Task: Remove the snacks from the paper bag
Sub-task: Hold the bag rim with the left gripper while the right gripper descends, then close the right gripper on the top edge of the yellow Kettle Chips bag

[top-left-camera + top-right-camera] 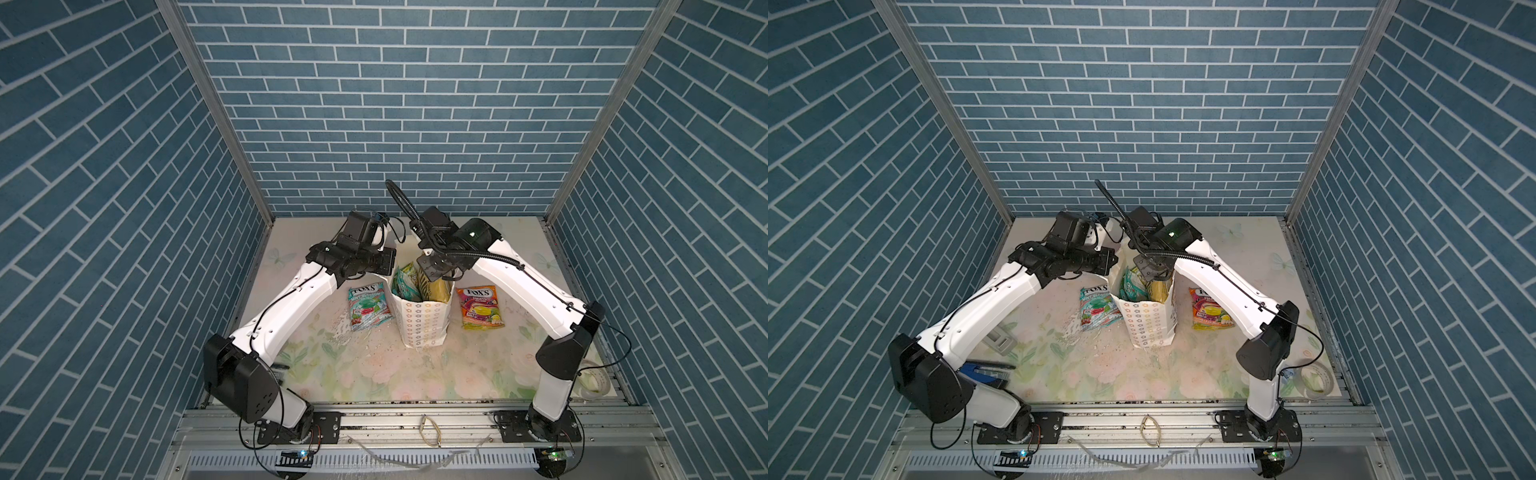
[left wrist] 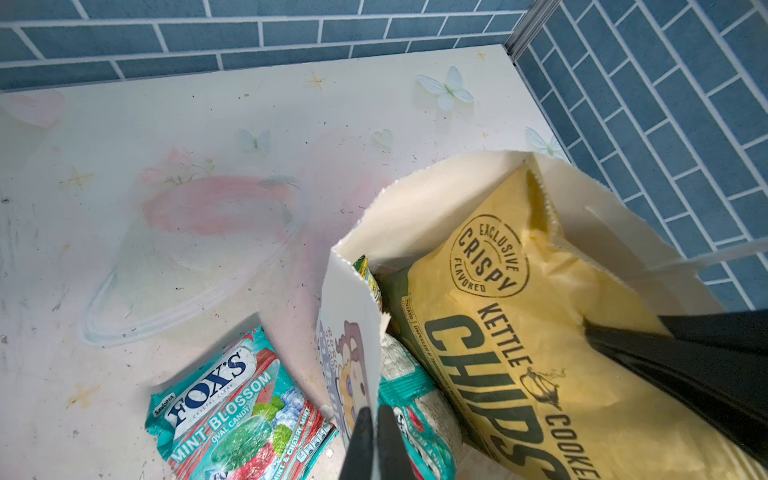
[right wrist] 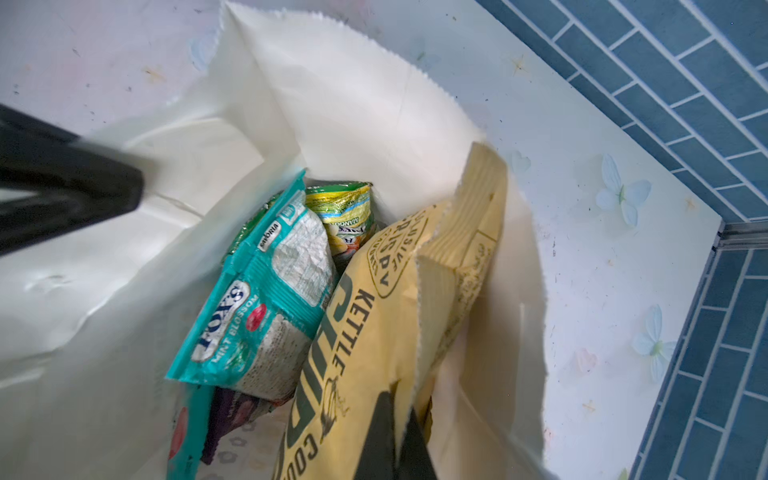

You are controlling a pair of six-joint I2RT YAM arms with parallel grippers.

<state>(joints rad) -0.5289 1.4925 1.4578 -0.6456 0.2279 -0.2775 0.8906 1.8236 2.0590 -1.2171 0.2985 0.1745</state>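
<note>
The paper bag (image 1: pixel 422 324) stands upright in the middle of the table (image 1: pixel 374 374), mouth open. The left gripper (image 2: pixel 374 419) is closed narrow on the bag's left rim, probably to steady it and hold the mouth open while something is pulled out. The right gripper (image 3: pixel 397 419) reaches in from the right and is clamped on the upper edge of the CHIPS bag (image 3: pixel 374 332), which looks like the next snack to come out.

Two pouches already lie flat on the table, a teal pouch (image 1: pixel 370 309) just left of the bag and an orange-pink pouch (image 1: pixel 480 307) just right of it.

Inside, beside the chips, are a second teal pouch (image 3: pixel 266 299), a green-yellow pouch (image 3: pixel 345 212) and a purple one (image 3: pixel 232 411) lower down.

Readable print: "KETTLE COOKED CHIPS" and the seal "EXCLUSIVE CRISPY FLAVORED". The teal packs read "FOX'S CRYSTAL CLEAR – MINT BLOSSOM OVAL CANDY" and "SAVORIA". The orange-pink one reads "FOX'S FRUITS", and the green-yellow one shows "MANGO".
</note>
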